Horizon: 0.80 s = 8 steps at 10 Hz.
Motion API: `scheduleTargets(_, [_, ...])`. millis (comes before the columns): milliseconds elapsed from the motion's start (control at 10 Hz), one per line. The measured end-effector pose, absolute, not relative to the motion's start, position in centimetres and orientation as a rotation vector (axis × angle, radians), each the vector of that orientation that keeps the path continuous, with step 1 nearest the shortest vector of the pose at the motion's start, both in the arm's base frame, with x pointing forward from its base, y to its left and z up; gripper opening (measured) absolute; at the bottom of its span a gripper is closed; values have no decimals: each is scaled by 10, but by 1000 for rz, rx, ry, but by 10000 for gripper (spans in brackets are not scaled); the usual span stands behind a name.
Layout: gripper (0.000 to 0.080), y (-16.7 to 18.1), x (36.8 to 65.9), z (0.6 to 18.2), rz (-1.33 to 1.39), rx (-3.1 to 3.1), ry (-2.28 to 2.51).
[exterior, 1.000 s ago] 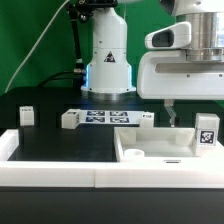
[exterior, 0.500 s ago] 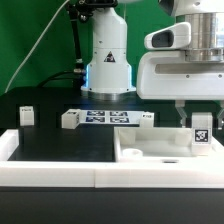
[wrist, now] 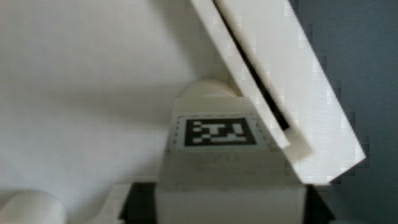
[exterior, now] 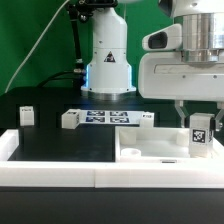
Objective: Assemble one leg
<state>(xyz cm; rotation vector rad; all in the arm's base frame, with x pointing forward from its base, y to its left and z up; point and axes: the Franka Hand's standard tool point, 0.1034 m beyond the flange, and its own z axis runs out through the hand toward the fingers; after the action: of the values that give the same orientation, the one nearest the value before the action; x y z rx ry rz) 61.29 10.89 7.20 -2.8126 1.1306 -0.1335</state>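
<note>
While the one white panel (exterior: 160, 150) lies flat at the exterior view's right, the arm's single gripper (exterior: 200, 112) pinches one leg (exterior: 201, 131) upright over the panel's corner on that side, its tag facing the camera. The step in hand looks like seating this leg in the panel; the wrist view shows the leg (wrist: 221, 135) against the panel's raised edge (wrist: 276, 80), though whether it is already in its recess cannot be told. The next move probably calls for turning it home. Three more small white posts stand on the black table (exterior: 50, 140): one (exterior: 26, 116) far toward the exterior view's left, one (exterior: 69, 120) beside the one marker board (exterior: 105, 118), one (exterior: 147, 119) past the board.
</note>
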Motion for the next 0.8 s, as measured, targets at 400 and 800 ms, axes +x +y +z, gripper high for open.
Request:
scheduleTargets(400, [292,117,608,72,-96,-2428,1782])
scheduleTargets(800, [294,118,608,72,-55,-1731,2451])
